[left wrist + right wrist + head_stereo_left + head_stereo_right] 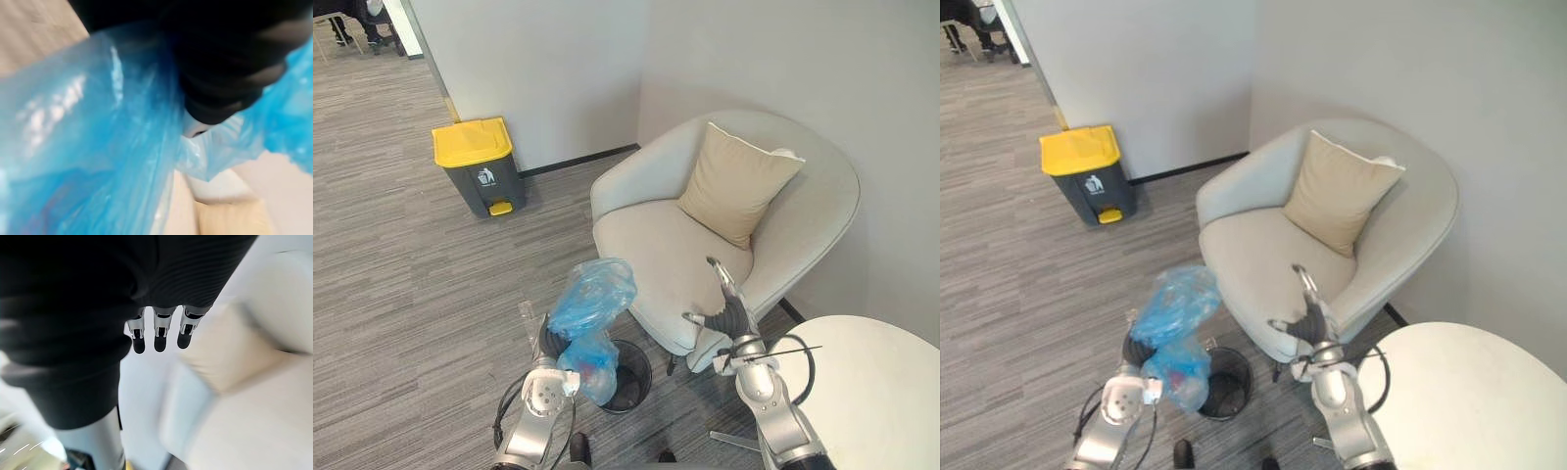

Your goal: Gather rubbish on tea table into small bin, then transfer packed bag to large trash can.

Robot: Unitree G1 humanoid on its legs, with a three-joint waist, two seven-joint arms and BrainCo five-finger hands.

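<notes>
1. a room corner with grey striped carpet and white walls; a pale armchair (646, 245) stands in the corner with a beige cushion (736, 183) leaning on its back.
2. the large trash can (480, 168), dark grey with a yellow lid and a yellow pedal, stands on the floor against the far left wall, well apart from the robot.
3. a round white counter (876, 392) sits at the near right, just right of the armchair.
4. the small bin (636, 382), black and round, stands on the floor just in front of the armchair's near left edge.
5. the blue bag (594, 297) is up off the floor at the left hand (548, 341), above the left rim of the small bin; its upper part puffs upward and its lower part bulges with something reddish inside.
6. the left hand's fingers are buried in the blue plastic, and they clench it.
7. the right hand (732, 315) is raised over the armchair's front edge, released and holding nothing, fingers (157, 335) straight and thumb spread.
</notes>
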